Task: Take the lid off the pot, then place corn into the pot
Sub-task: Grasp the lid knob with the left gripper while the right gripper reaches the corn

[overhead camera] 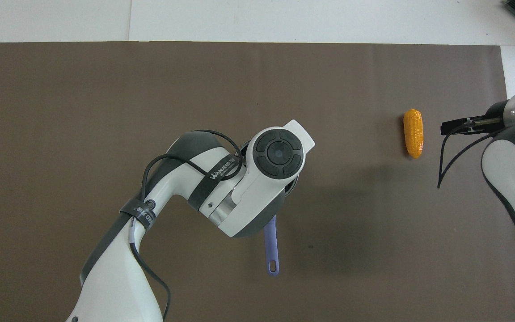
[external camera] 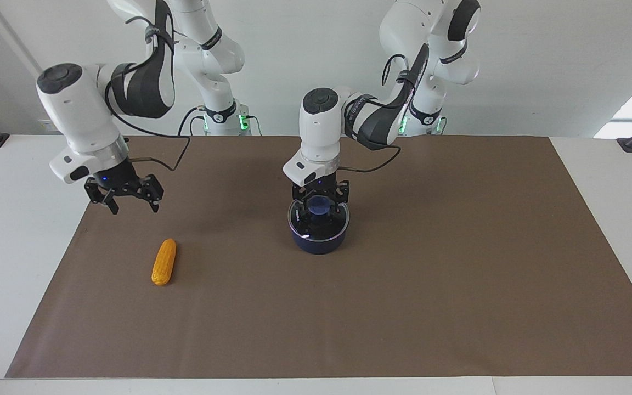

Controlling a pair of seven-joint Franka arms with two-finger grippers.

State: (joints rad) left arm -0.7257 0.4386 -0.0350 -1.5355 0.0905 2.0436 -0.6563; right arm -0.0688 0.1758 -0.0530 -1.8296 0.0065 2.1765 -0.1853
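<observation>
The dark blue pot (external camera: 319, 242) stands near the middle of the brown mat, with the glass lid (external camera: 322, 229) on it. My left gripper (external camera: 320, 211) is down at the lid's blue knob (external camera: 320, 205). In the overhead view my left arm hides the pot and lid; only the pot's handle (overhead camera: 271, 250) shows, pointing toward the robots. The yellow corn (external camera: 164, 261) lies on the mat toward the right arm's end, also in the overhead view (overhead camera: 413, 133). My right gripper (external camera: 129, 202) is open and empty, raised over the mat beside the corn; it also shows in the overhead view (overhead camera: 446, 127).
The brown mat (external camera: 458, 274) covers most of the white table. Nothing else lies on it.
</observation>
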